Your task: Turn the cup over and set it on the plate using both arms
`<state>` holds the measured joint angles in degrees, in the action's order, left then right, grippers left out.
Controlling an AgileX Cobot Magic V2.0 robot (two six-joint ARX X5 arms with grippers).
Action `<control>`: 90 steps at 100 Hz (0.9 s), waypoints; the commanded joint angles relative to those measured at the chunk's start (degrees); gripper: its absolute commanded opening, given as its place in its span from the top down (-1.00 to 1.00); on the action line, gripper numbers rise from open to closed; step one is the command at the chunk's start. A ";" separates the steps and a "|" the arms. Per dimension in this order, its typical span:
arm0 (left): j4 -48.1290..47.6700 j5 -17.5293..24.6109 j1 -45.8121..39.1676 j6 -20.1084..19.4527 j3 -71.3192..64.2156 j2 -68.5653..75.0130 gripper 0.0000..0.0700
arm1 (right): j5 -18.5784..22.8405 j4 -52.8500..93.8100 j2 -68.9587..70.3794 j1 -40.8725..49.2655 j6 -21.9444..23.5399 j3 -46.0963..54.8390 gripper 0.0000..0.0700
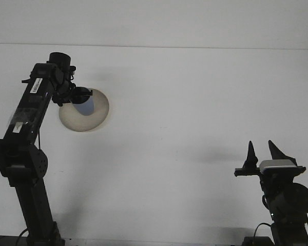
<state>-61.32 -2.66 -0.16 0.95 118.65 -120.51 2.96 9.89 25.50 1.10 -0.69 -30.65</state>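
The left gripper (76, 96) reaches over the plate (90, 119) apparently clenching the blue cup (85, 105) just above it, though contact is unclear, while the right gripper (262, 152) waits well apart with its fingers spread and empty.

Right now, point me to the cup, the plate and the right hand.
cup (85, 104), front view, on its pale blue side wall beside the left hand.
plate (87, 119), front view, on the bare beige inner surface near its front rim.
right hand (264, 154), front view, midway between its two upright fingertips.
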 commanded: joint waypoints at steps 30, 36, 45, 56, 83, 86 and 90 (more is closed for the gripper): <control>-3.02 0.11 -0.26 0.94 4.15 -0.59 -0.33 | -0.11 -0.83 0.07 0.07 -0.68 -0.39 -0.08; -4.79 0.11 -0.24 1.60 5.68 0.07 -0.33 | -0.09 -0.85 0.07 0.04 -0.68 -0.39 -0.08; -6.45 0.11 -0.22 1.64 6.03 2.56 -0.33 | -0.09 -0.85 0.04 0.07 -0.68 -0.39 -0.08; -6.40 0.11 0.04 1.66 6.01 6.97 -0.33 | -0.11 -0.83 0.07 0.04 -0.68 -0.39 -0.08; -7.72 0.11 1.75 2.23 3.72 19.58 -0.33 | -0.11 -0.83 0.07 0.04 -0.68 -0.39 -0.08; -7.48 0.11 1.95 2.34 2.99 21.05 -0.33 | -0.11 -0.83 0.07 0.04 -0.68 -0.39 -0.08; -7.02 0.11 2.19 2.34 1.75 23.02 -0.33 | -0.11 -0.83 0.07 0.04 -0.68 -0.39 -0.08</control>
<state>-68.69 -2.66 1.83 2.55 120.81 -98.35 2.96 9.87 25.50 1.10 -0.71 -30.65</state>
